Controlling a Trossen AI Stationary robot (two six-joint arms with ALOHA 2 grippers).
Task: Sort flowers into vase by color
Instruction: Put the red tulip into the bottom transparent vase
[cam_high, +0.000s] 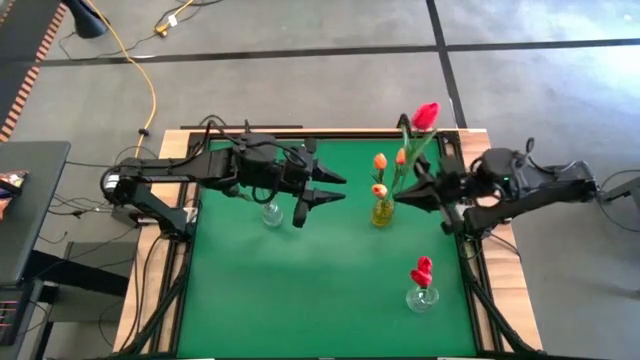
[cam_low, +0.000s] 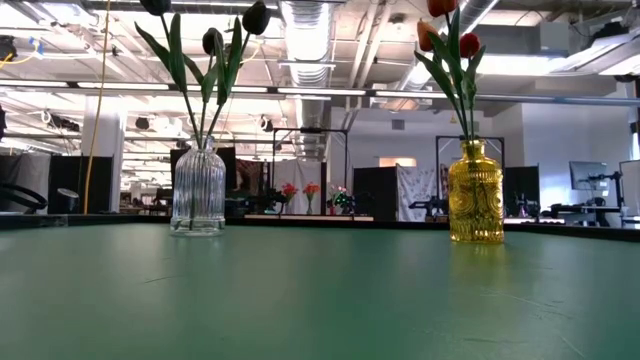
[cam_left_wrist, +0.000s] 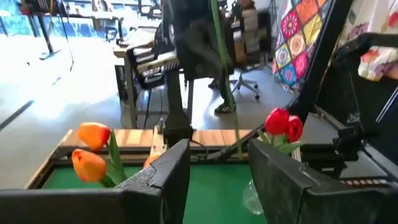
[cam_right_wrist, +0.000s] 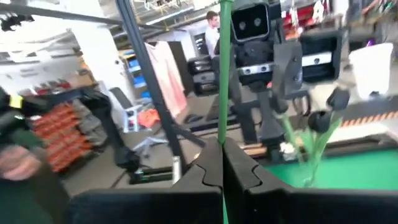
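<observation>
Right gripper (cam_right_wrist: 221, 163) pinched shut on a red tulip's (cam_high: 425, 115) green stem, holding it above the table's far edge just beside the yellow vase (cam_high: 382, 212) with three orange tulips (cam_high: 380, 162). Left gripper (cam_high: 322, 189) hovers with fingers spread, empty, beside the clear ribbed vase (cam_low: 198, 190) with black tulips (cam_low: 256, 17). Other red tulips (cam_high: 422, 270) stand in a clear vase near the front right.

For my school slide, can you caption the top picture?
Right claw holds a red tulip above the yellow vase.

Grey floor (cam_high: 300, 30), ceiling strip lights (cam_low: 310, 25), perhaps a patchwork quilt (cam_left_wrist: 298, 37).
</observation>
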